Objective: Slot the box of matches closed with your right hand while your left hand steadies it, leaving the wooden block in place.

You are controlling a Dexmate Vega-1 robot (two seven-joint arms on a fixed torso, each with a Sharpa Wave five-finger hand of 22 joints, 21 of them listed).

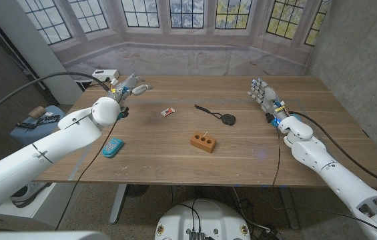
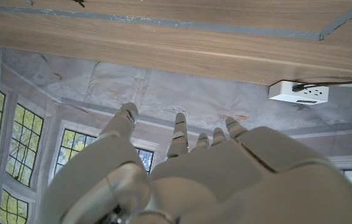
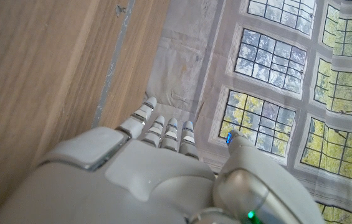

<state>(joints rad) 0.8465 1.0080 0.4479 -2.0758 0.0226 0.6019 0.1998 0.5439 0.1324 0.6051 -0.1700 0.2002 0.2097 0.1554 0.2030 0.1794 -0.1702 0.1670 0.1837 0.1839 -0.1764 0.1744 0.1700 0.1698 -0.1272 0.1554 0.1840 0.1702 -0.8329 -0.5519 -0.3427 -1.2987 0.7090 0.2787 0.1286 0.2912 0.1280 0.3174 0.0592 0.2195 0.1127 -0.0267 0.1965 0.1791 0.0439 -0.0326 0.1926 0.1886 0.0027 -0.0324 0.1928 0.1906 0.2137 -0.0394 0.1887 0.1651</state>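
Box of matches: untouched on worktop. Left hand, right hand: fingers apart, empty. Risk: small box skids unsteadied (wooden block near).

matchbox: small, white-red, lying mid-table | wooden block: brown, holed, nearer the front edge

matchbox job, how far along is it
Nothing looks done yet. The matchbox lies untouched mid-table; whether it is still slid open is too small to tell. Nothing is in hand: the left hand and right hand sit open near the far corners. Left: steady the box, push it closed. The wooden block stands undisturbed.
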